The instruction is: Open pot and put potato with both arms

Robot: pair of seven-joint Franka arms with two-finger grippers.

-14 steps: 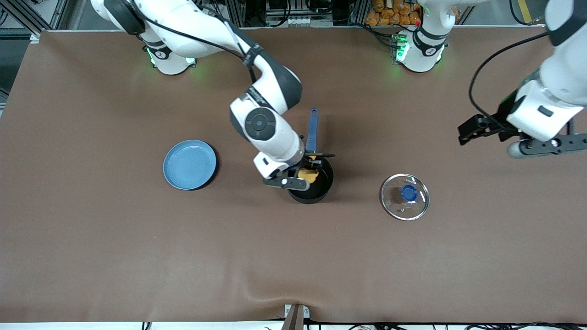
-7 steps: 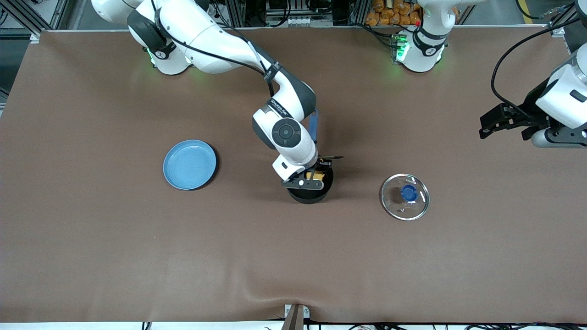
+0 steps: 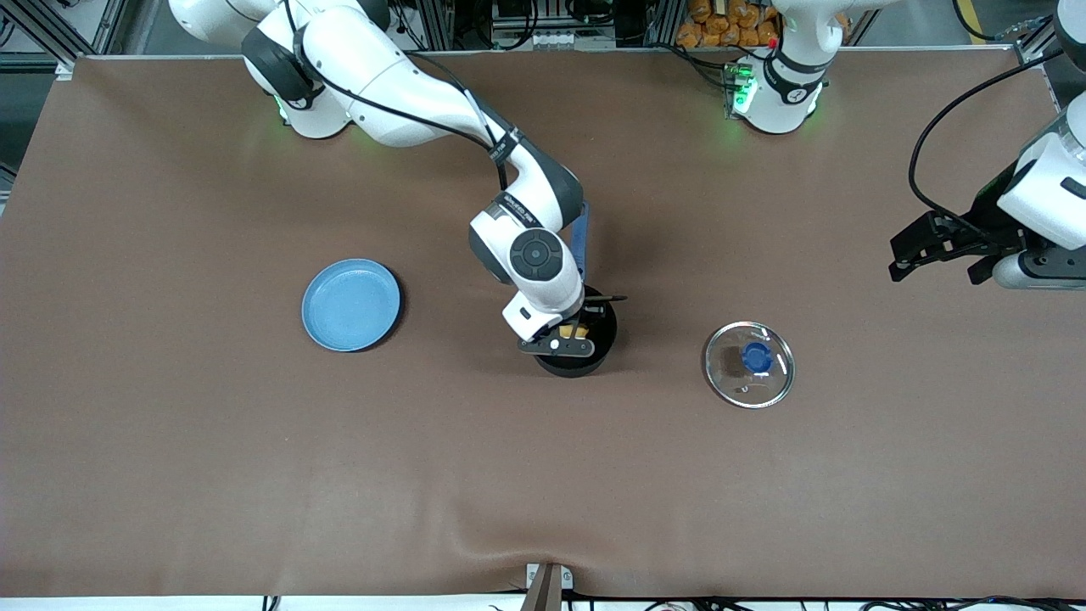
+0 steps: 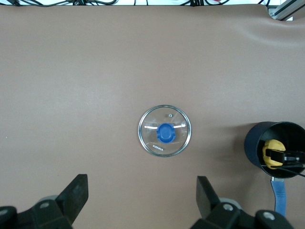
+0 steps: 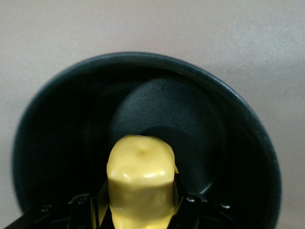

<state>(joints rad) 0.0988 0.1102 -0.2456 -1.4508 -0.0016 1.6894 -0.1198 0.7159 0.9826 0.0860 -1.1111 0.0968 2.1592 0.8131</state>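
Observation:
The black pot [image 3: 584, 355] stands open mid-table, its blue handle [image 3: 580, 240] partly hidden by the right arm. My right gripper [image 3: 576, 327] is shut on the yellow potato [image 3: 572, 329] and holds it down inside the pot's opening. In the right wrist view the potato [image 5: 140, 183] sits between the fingers over the pot's dark floor [image 5: 162, 114]. The glass lid [image 3: 749, 364] with its blue knob lies on the table toward the left arm's end. My left gripper [image 3: 937, 246] is open and empty, high over the table; its wrist view shows the lid [image 4: 164, 130] and the pot [image 4: 278, 149].
A flat light-blue plate [image 3: 351, 305] lies toward the right arm's end, beside the pot. The brown mat [image 3: 543, 475] covers the table. A small metal bracket [image 3: 547, 581] sits at the mat's edge nearest the front camera.
My right gripper has moved over the pot's middle and lowered the potato into it. My left gripper has drawn away toward its own end of the table.

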